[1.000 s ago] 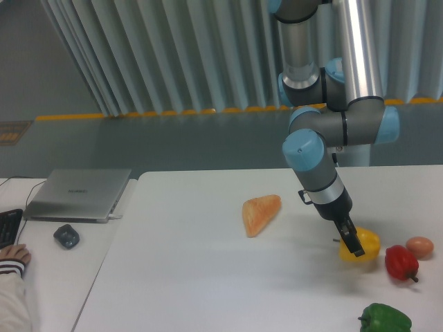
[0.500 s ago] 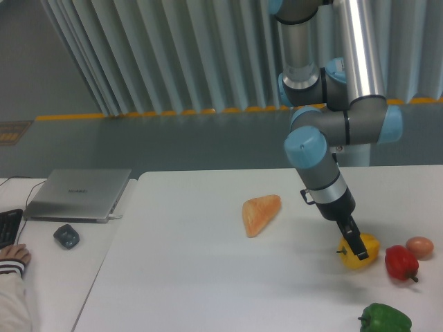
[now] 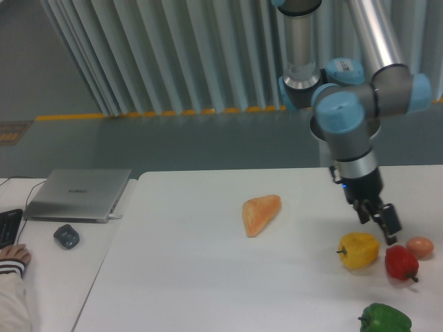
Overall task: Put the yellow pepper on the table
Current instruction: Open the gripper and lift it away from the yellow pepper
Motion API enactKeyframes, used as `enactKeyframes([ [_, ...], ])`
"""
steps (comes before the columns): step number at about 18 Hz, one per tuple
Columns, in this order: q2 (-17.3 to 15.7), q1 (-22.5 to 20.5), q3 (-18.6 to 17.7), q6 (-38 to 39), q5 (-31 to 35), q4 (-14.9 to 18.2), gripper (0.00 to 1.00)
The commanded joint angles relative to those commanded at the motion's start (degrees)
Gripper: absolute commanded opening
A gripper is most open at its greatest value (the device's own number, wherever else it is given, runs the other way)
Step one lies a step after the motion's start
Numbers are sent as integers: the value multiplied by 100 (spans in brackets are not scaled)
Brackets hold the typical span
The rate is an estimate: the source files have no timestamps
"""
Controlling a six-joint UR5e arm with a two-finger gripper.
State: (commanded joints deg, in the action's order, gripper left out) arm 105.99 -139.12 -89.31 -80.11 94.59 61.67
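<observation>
The yellow pepper rests on the white table toward the right side, stem pointing left. My gripper hangs just above and to the right of it, apart from it. Its two dark fingers are spread, so it is open, with nothing between them.
A red pepper lies right beside the yellow one, with a small brown egg-shaped thing behind it. A green pepper sits at the front right. An orange wedge lies mid-table. A laptop, mouse and a person's hand are on the left desk.
The gripper, which was shut on the yellow pepper, has let go of it and lifted up and to the right. The pepper now lies free on the table.
</observation>
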Motion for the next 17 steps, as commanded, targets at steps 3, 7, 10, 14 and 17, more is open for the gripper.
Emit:
enactKeyframes([
  [3, 220, -317, 406, -1250, -221, 556, 100],
  [7, 536, -484, 695, -1629, -326, 591, 100],
  [10, 659, -563, 766, -1999, -485, 609, 100],
  [14, 633, -687, 758, -2034, -502, 618, 100],
  [17, 633, -687, 749, -2061, -494, 618, 100],
])
